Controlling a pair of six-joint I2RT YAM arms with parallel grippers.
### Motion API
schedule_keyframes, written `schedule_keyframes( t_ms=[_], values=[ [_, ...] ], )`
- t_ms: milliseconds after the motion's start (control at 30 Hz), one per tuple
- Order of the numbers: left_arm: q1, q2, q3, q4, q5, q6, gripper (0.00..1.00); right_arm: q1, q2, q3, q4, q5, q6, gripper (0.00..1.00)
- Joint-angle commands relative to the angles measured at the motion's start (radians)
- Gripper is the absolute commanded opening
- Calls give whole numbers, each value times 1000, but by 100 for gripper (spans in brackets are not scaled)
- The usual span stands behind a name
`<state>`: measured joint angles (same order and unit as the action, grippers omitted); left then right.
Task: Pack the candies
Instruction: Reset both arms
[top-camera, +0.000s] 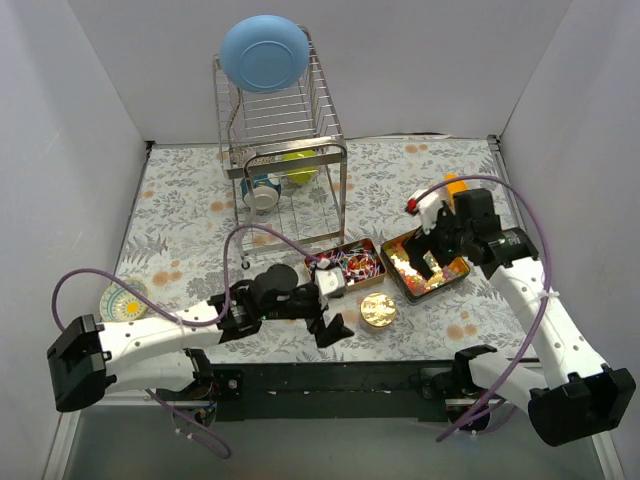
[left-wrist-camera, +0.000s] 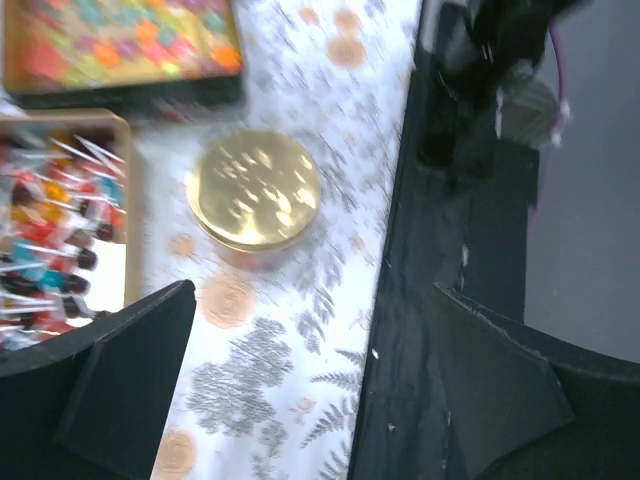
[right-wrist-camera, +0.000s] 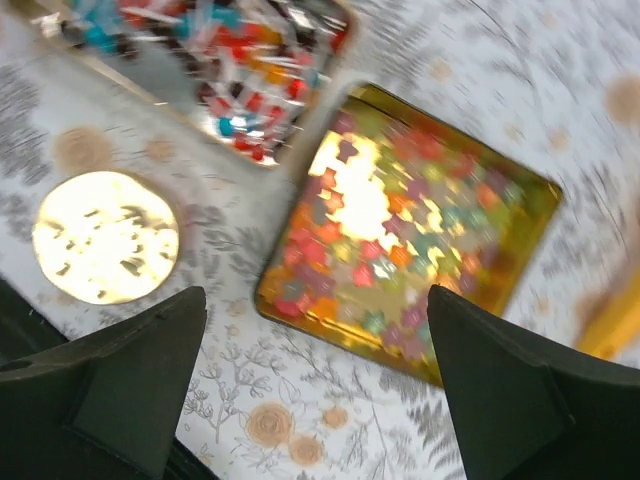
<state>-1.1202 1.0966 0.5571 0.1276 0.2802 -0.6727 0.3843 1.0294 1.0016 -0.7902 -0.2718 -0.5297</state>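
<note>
The candies (top-camera: 358, 265) lie in an open tin (top-camera: 375, 247) mid-table, a second open tin of gummy candies just right of it, a gold round tin (top-camera: 379, 310) in front. Both tools are spread wide and hold nothing: left tool (top-camera: 330, 328) beside the gold tin, right tool (top-camera: 432, 262) above the tin of gummy candies.

No legible text, label, brand, number or sign appears on any object in the three views; printed patterns only.
</note>
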Motion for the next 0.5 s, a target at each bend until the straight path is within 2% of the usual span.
schedule_keyframes(
  t_ms=[0,33,67,133,167,333,467],
  values=[
    [141,-55,219,-270,5,18,98,-197,56,103,19,266,268,98],
    [192,-41,275,-377,28,15,98,-214,64,107,23,319,327,98],
    [273,-2,405,-426,33,3,98,-238,64,111,26,338,333,98],
    [330,22,522,-521,11,-5,98,-240,52,127,26,374,335,98],
    [377,14,590,-531,10,8,98,-239,51,134,28,381,335,98],
    [442,-37,731,-546,-113,70,98,-239,38,198,37,387,323,98],
    [574,-52,839,-543,-229,87,98,-239,34,219,46,345,292,98]
  ],
)
